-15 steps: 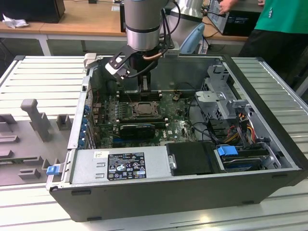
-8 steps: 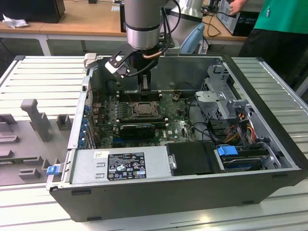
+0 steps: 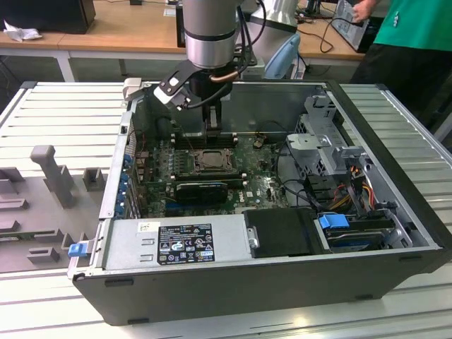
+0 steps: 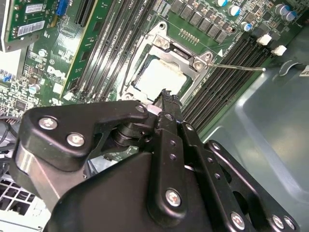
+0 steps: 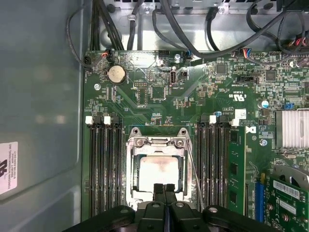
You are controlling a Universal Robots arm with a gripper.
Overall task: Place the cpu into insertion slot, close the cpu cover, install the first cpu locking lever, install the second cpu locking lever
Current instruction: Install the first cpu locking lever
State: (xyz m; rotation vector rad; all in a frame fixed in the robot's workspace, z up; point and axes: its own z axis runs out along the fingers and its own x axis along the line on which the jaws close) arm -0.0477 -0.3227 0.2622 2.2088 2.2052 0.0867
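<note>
Grey slatted table (image 3: 63, 106), open PC case (image 3: 282, 282) lying on it, side panel off. The arm (image 3: 210, 32) reaches down into the case over the green motherboard (image 5: 145, 87).

The tool (image 5: 163, 189) hangs above the slot (image 3: 200, 157). In both wrist views we see its two fingers pressed together with nothing between them, so clenched and empty. We can't tell whether its tip touches the socket metal.

Progress as we judge it:
- The cpu (image 5: 157, 171) is in the slot, pale face up and lying flat. Step one looks done.
- The cover (image 5: 133, 174) is down over the cpu, its frame around the chip and the chip showing through the window. Step two looks done.
- One thin wire lever (image 5: 194, 176) runs beside the slot, between it and the RAM slots. In the second wrist view its free end sticks out over the RAM slots. We read it as not latched.
- The other lever is a dark wire on the far side of the slot. We can't tell whether it is hooked.

So by our count the two lever steps are left.
</note>
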